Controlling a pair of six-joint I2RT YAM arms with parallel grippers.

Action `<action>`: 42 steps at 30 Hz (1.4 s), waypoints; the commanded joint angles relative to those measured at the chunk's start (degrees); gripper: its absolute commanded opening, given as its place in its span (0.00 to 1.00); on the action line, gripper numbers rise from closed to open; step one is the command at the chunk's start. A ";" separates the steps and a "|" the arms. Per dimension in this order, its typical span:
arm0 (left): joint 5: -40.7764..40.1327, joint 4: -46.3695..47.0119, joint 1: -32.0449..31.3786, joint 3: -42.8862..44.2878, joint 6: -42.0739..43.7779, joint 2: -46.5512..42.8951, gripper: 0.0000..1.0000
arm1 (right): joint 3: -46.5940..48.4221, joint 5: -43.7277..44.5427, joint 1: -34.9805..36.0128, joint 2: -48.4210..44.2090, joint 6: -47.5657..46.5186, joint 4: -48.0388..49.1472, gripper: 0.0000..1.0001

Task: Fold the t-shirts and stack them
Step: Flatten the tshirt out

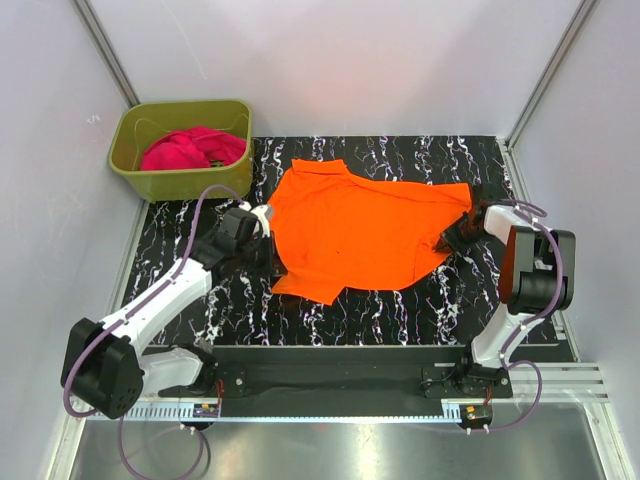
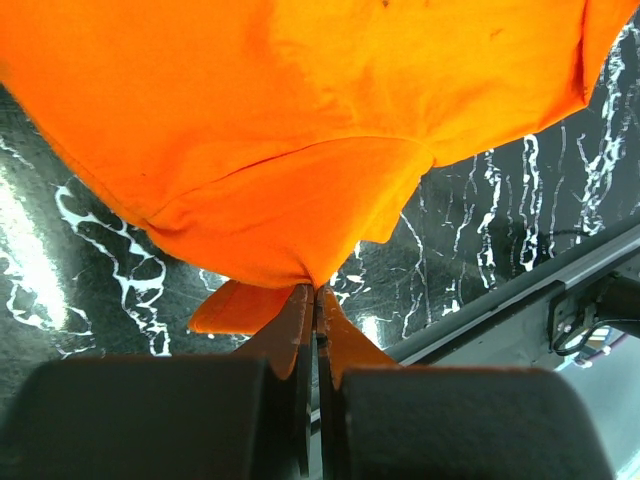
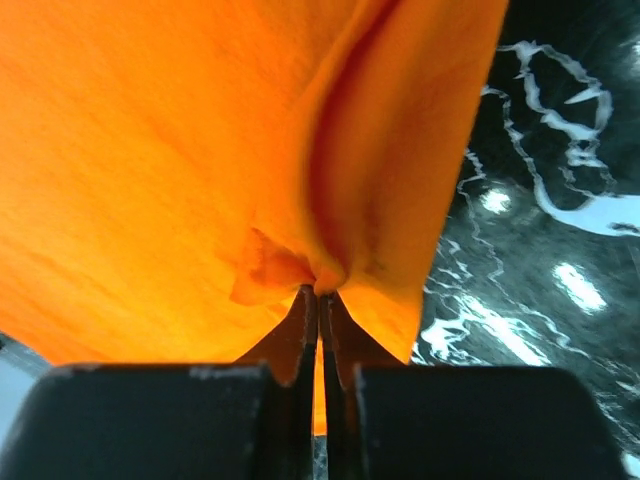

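So, barely started imo: the magenta t-shirt [image 1: 190, 148] sits bunched in the olive-green tub [image 1: 185, 183] far left. The left gripper [image 2: 316, 295] is pinched tight on the near-left edge of the orange t-shirt [image 1: 360, 235], which lies mostly flat on the marbled table [image 1: 400, 300]. The right gripper [image 3: 320, 292] is clamped on its right edge. No fold made, nothing stacked yet.

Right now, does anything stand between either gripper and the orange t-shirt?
Nothing visible does. The left gripper is shut on the orange t-shirt at its left edge, and the right gripper is shut on its right edge.
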 commanded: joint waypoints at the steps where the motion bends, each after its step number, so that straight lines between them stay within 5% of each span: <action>1: -3.10 -0.05 0.83 4.48 2.44 -1.41 0.00 | 5.16 5.02 -0.27 -4.32 -2.51 -3.48 0.00; 5: -6.18 -0.84 2.76 14.74 5.69 1.13 0.00 | 12.27 7.93 -1.50 -5.91 -3.91 -4.37 0.00; 9: -10.57 -0.84 6.37 28.11 10.34 9.11 0.00 | 28.95 8.90 -2.99 -2.67 -5.58 -5.07 0.00; 19: -6.47 -0.23 11.29 81.68 19.23 31.01 0.00 | 78.60 11.27 -4.84 9.20 -8.75 -11.65 0.00; 21: -4.53 2.04 11.73 85.96 21.42 32.25 0.00 | 89.34 11.19 -5.89 11.49 -8.67 -14.98 0.00; 25: -3.65 6.54 12.35 89.39 22.31 29.88 0.00 | 92.01 10.84 -7.74 9.13 -7.79 -15.44 0.00; 30: 1.44 8.38 12.61 82.66 20.21 24.27 0.00 | 73.68 12.58 -8.09 -2.11 -10.50 -13.60 0.00; 35: 1.98 14.08 12.52 52.71 17.22 12.50 0.00 | 39.44 15.75 -8.44 -19.33 -11.30 -4.38 0.00; 42: 1.63 18.23 12.53 16.34 6.60 -7.98 0.00 | 11.08 24.26 -9.15 -34.20 -13.23 -2.78 0.00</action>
